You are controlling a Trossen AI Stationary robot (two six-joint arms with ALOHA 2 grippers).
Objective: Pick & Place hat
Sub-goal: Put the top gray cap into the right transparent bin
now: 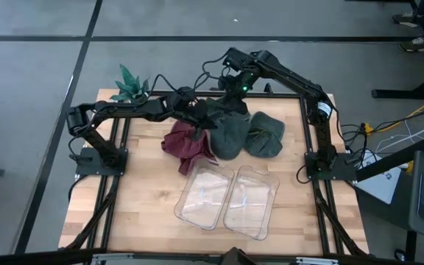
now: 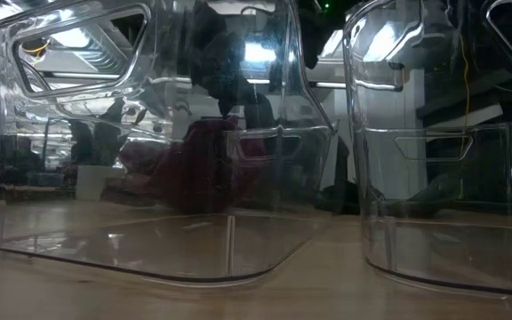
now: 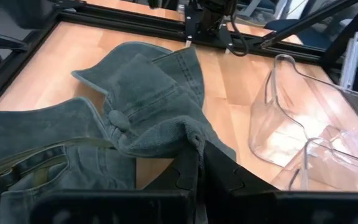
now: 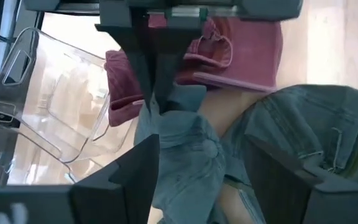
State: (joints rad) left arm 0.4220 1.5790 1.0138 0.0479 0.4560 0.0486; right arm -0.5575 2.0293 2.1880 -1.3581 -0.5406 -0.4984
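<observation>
**Two grippers meet over a grey-green denim hat at the far side of the table**

Nearest the front edge of the wooden table (image 1: 146, 213) lie two clear plastic bins (image 1: 203, 195) and (image 1: 252, 201), side by side and touching or nearly so. In the low view their transparent walls fill the picture, and the dark red and grey cloth behind shows only dimly through them.

Beyond the bins, toward the middle of the table, a maroon hat (image 1: 186, 143) lies crumpled — it rests just beside, and partly under, a grey-green denim hat (image 1: 230, 129). A second grey-green hat (image 1: 265, 135) sits next to that one on the right-arm side, apparently touching it.

Above this pile the two arms come together. The left gripper (image 1: 197, 110) has its jaws pinched tight on a fold of the denim hat; the left wrist view shows the cloth (image 3: 148, 106) caught between the dark fingers (image 3: 219, 171), with its top button in view. The right gripper (image 1: 230, 92) hangs just over the same hat — its jaws stand wide, one finger (image 4: 126, 171) on each side of the denim crown (image 4: 191, 149), not clamped on it.

At the far left corner of the table stands a small green plant-like object (image 1: 129, 83).
</observation>
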